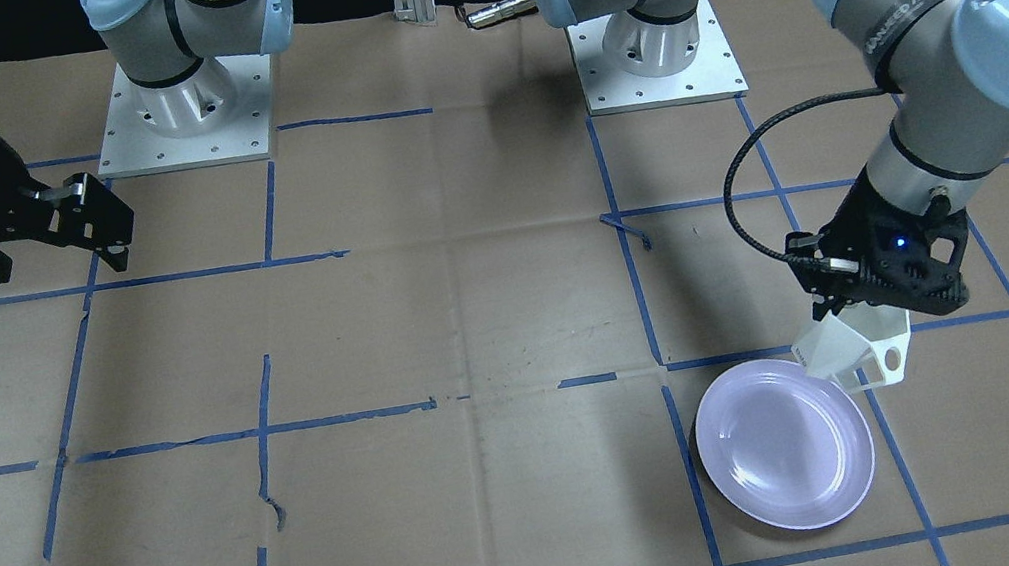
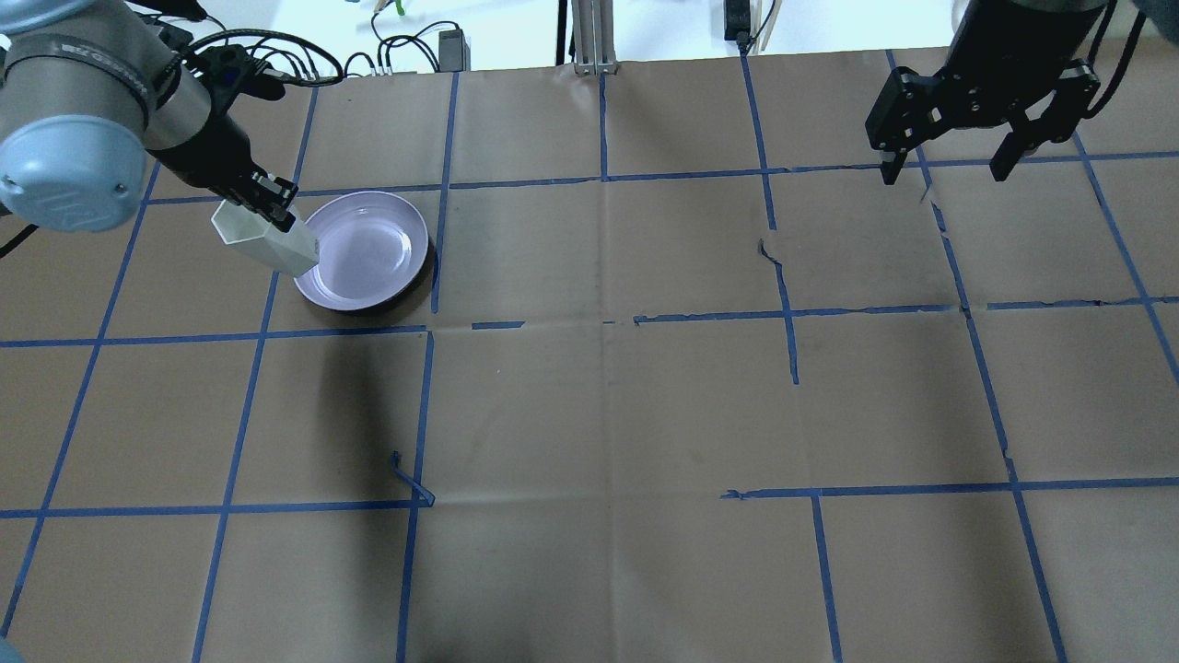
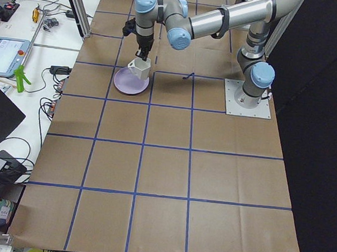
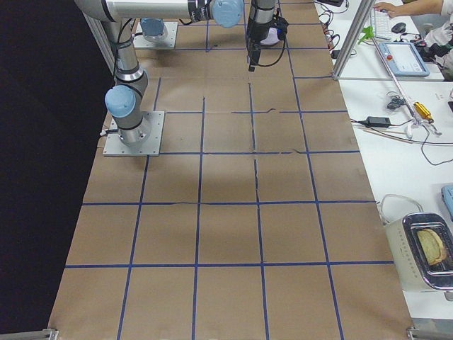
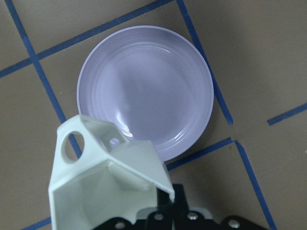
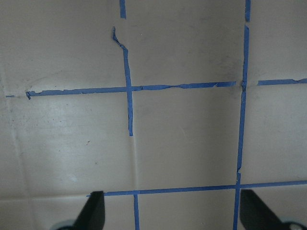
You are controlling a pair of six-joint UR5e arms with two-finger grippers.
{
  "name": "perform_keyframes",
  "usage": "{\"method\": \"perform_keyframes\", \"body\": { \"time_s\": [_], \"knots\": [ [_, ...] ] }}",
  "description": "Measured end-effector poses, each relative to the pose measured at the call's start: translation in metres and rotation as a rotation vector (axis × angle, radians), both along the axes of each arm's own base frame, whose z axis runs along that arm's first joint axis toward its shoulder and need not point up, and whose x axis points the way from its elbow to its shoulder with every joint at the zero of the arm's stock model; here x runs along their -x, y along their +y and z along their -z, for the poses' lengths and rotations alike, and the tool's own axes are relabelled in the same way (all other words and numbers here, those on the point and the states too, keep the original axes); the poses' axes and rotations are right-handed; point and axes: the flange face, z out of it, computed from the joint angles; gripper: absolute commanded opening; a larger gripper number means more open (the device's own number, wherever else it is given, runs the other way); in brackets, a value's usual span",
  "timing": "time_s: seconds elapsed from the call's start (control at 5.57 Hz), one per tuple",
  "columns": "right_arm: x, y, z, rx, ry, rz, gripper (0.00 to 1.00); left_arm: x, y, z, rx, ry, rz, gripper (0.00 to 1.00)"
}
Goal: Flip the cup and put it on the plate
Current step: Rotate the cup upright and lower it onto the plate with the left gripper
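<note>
The white faceted cup (image 1: pixel 855 354) hangs tilted in my left gripper (image 1: pixel 858 308), which is shut on its rim. In the left wrist view I look into the cup's open mouth (image 5: pixel 105 182), with the angular handle at the upper left. The cup is above the table, over the edge of the lavender plate (image 1: pixel 786 461) on the side nearest the robot's base. From overhead the cup (image 2: pixel 262 241) overlaps the left rim of the plate (image 2: pixel 368 249). The plate (image 5: pixel 144 100) lies flat and empty. My right gripper (image 2: pixel 947 172) is open and empty, raised far away on the other side.
The table is covered in brown paper with a grid of blue tape (image 2: pixel 603 318). The two arm bases (image 1: pixel 179 112) (image 1: pixel 654 47) stand on metal plates at the robot's edge. A post (image 2: pixel 589 37) stands at the far edge.
</note>
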Motion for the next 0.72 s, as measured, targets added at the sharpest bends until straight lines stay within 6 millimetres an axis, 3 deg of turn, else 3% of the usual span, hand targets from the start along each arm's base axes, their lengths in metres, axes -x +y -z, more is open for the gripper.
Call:
{"method": "perform_keyframes", "body": {
  "time_s": [0.36,0.54,0.72],
  "knots": [
    [0.000,0.000,0.000,0.000,0.000,0.000,1.00,0.026,-0.015,0.042,0.008,-0.009,0.034,0.01],
    [0.000,0.000,0.000,0.000,0.000,0.000,1.00,0.034,-0.021,0.060,0.002,-0.008,0.049,0.27],
    [0.000,0.000,0.000,0.000,0.000,0.000,1.00,0.037,-0.025,0.075,-0.010,-0.010,0.055,0.98]
  ]
}}
